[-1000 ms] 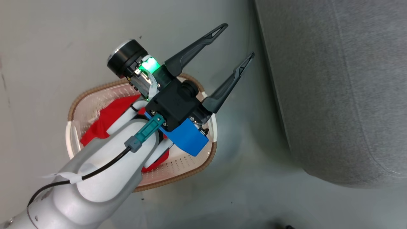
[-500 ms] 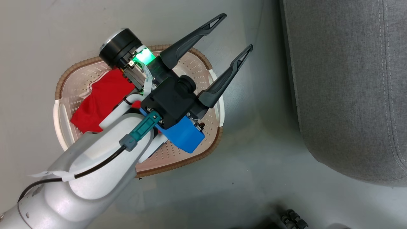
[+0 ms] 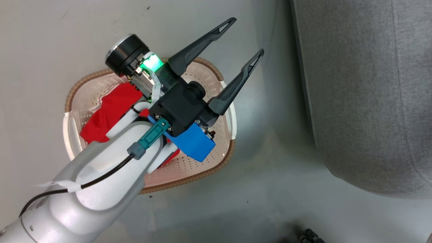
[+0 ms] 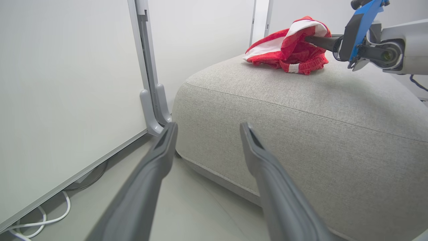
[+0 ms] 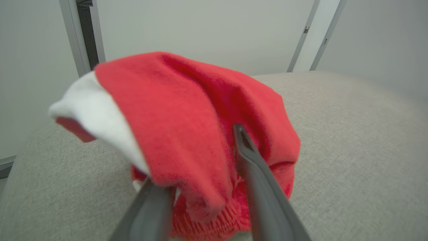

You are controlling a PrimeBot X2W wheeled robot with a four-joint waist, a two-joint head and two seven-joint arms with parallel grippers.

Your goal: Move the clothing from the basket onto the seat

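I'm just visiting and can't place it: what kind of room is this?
Likely a test room staged as a home: a grey sofa seat and laundry basket on bare floor, plain white partition panels behind, loose cables beneath them.

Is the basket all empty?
No, a red garment lies inside the basket.

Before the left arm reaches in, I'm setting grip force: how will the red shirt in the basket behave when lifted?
Probably floppy: the red shirt lies crumpled in the basket. Likely light, since it looks like thin cloth. Unlikely to roll; it may drag over the rim.
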